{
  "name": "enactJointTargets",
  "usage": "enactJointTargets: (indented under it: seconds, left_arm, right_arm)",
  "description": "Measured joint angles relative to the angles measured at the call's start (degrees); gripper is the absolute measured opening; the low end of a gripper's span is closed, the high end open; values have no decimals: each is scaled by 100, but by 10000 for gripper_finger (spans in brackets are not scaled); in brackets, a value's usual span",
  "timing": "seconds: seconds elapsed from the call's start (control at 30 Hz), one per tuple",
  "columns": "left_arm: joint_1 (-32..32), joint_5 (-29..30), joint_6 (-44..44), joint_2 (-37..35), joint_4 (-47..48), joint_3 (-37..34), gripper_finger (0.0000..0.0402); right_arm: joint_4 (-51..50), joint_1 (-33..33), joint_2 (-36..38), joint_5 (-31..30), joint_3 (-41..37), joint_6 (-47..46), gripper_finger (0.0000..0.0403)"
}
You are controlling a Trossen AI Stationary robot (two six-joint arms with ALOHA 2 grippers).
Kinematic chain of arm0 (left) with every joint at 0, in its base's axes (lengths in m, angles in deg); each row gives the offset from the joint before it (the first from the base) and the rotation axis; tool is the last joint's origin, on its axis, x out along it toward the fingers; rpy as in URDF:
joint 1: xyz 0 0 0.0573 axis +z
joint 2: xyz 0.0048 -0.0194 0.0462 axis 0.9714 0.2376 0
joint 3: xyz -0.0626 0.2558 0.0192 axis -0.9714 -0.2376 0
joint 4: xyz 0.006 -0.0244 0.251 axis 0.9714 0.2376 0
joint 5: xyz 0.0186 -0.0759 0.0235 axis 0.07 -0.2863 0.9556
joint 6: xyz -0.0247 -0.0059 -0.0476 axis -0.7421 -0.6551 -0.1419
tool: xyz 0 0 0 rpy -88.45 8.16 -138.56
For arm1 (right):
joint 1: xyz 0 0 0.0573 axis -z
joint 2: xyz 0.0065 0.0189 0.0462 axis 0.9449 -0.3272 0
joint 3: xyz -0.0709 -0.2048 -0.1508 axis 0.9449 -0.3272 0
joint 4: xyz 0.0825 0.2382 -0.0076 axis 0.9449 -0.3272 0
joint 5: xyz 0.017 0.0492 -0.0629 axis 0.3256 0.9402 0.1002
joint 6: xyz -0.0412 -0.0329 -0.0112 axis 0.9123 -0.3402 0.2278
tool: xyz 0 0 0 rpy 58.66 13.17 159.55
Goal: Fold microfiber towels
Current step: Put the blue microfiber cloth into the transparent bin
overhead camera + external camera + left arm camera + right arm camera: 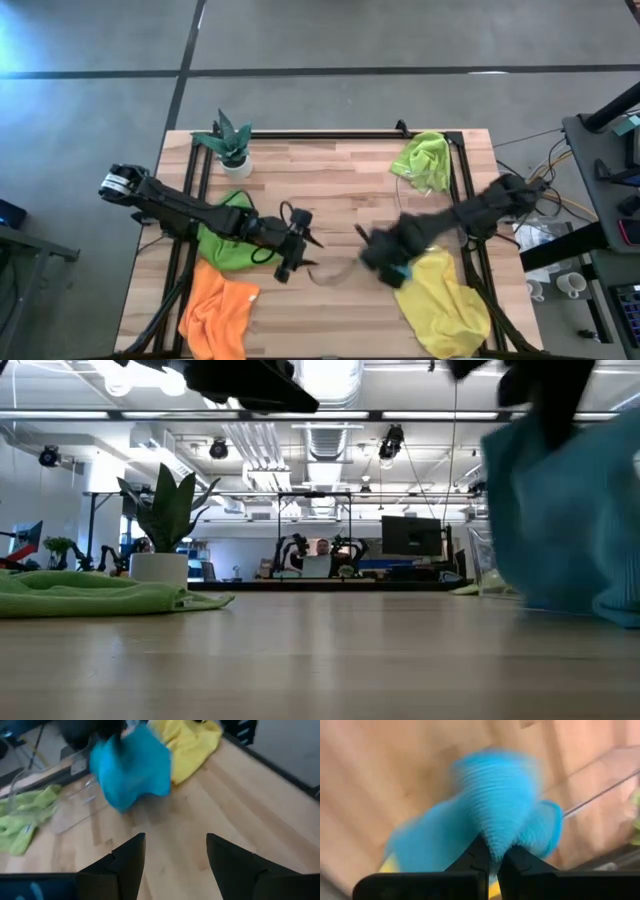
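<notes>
Right gripper (491,854) pinched shut on blue towel (492,820); I'm carrying it bunched, hanging above table (340,190) centre, beside yellow towel (445,300); left gripper (175,851) spread open, empty, facing it across bare wood; orange towel (218,310) and dark green towel (225,245) wait near left arm; lime towel (425,160) at far right corner; my judgement: lower blue one onto bare wood, drag to spread flat; left takes free corner before folding; avoid snagging yellow.

likely robotics lab: monitor (411,536), exposed ceiling ducts (330,435).
</notes>
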Motion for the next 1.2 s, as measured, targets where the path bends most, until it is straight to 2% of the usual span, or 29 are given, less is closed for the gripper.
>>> enactJointTargets:
  seconds: [0.1,0.23,0.37,0.43,0.57,0.67,0.83,0.93,1.03,1.2]
  left_arm:
    - [8,13,36,-43,-52,-22,195]
    - [-17,49,73,-233,478,-34,195]
    - [-13,257,-28,-552,947,-34,195]
    - [-16,338,-46,-727,1116,-36,195]
    - [-17,419,-42,-1011,1024,-34,195]
    - [-13,467,-29,-1129,935,-4,195]
    - [-13,761,-18,-1286,880,16,195]
    - [-13,1011,-16,-1308,804,16,195]
    - [-4,1051,-16,-1298,727,20,195]
    - [25,1051,-17,-1255,622,20,195]
  right_arm:
    - [-22,-189,136,-7,-12,318,13]
    - [-26,-471,268,-190,-128,419,13]
    - [-654,-1013,646,668,-339,-409,13]
    - [-827,-1279,871,872,-474,-887,13]
    - [-806,-1862,1545,687,-907,-1150,13]
    - [-796,-2179,2001,743,-1344,-871,13]
    - [-790,-2198,2642,239,-1791,-887,13]
    - [-773,-2048,2976,-149,-1874,-295,13]
    - [-750,-1761,3175,-622,-1887,738,13]
    - [-763,-896,3361,-1518,-1872,2554,13]
